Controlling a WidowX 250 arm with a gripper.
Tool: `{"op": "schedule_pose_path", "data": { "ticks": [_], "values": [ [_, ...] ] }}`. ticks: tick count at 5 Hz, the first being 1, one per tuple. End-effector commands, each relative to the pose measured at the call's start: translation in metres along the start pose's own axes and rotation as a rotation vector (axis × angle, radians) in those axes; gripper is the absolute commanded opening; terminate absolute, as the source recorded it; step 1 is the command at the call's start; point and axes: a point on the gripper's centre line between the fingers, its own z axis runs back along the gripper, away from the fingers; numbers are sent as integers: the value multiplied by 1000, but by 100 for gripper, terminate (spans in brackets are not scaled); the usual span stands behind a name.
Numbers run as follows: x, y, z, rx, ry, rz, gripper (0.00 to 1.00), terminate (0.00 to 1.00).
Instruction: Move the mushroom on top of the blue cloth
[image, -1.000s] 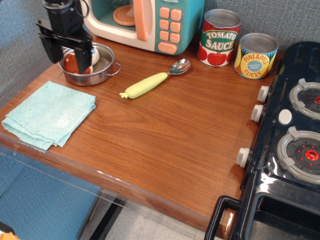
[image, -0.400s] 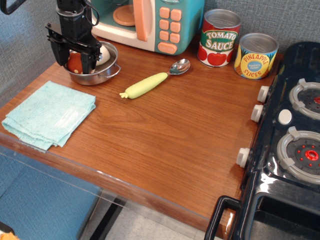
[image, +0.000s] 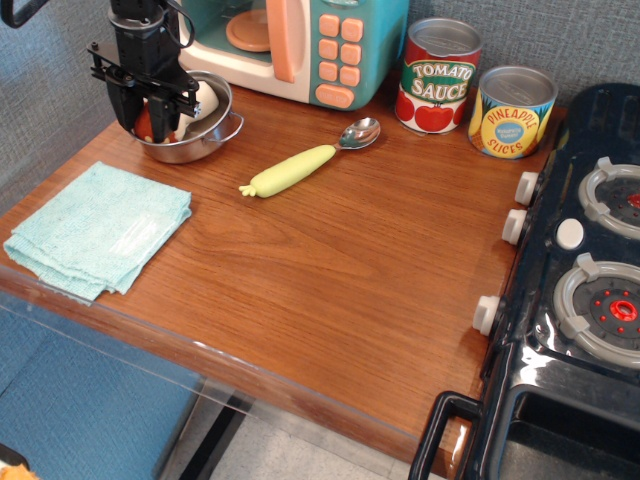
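Note:
The mushroom (image: 145, 121) lies on its side in a small steel pan (image: 203, 147) at the back left of the table, reddish-brown cap to the left and white stem (image: 206, 100) to the right. My gripper (image: 147, 128) reaches down into the pan, its black fingers (image: 126, 108) closed against both sides of the cap. The blue cloth (image: 100, 228) lies folded flat on the table in front of the pan, near the left front edge, with nothing on it.
A spoon with a yellow-green corn-like handle (image: 296, 168) lies right of the pan. A toy microwave (image: 300, 45) stands behind it. Tomato sauce (image: 438, 75) and pineapple (image: 511, 112) cans stand at the back. A black toy stove (image: 580, 290) fills the right side.
The gripper came down into the pan and its fingers went from wide open to closed around the mushroom cap. The pan shifted slightly.

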Motion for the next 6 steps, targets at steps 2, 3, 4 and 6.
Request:
{"op": "schedule_pose_path", "data": {
  "ticks": [2, 3, 4, 6],
  "values": [
    [-12, 24, 93, -14, -215, 37, 0, 0],
    [-56, 23, 90, 5, -166, 7, 0, 0],
    [-96, 20, 83, 18, -94, -23, 0, 0],
    [-139, 13, 57, 9, 28, -55, 0, 0]
  ]
}}
